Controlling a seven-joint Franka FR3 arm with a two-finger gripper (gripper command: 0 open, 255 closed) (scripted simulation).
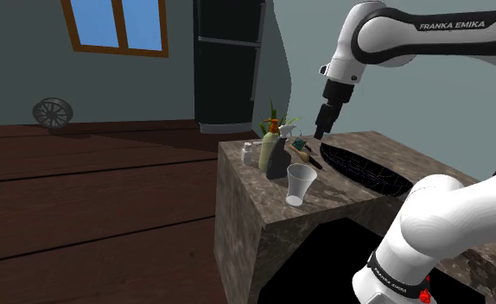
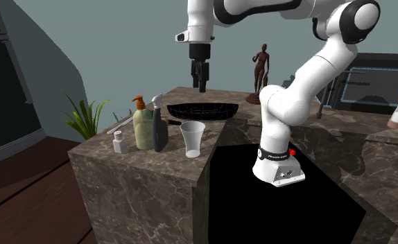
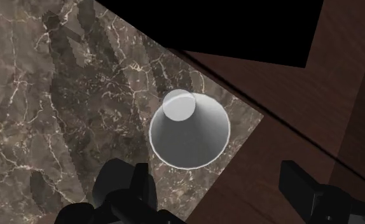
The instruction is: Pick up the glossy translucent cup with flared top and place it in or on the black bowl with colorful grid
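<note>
Approach stage: the jaws hang wide open and empty, high over the counter [image 1: 341, 194]. The cup [image 1: 301, 186] stands upright near its corner, beside the bowl [image 1: 359, 164]. Next move, likely: descend and straddle the cup.

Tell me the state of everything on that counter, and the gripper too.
Translucent cup: upright, empty, standing on the counter, not held.
Black bowl: upright on the counter, nothing in it.
Gripper: open, holding nothing, above the counter.
Pump bottle: upright.
Spray bottle: upright.
Small white bottle: upright.
Figurine: standing upright.
</note>
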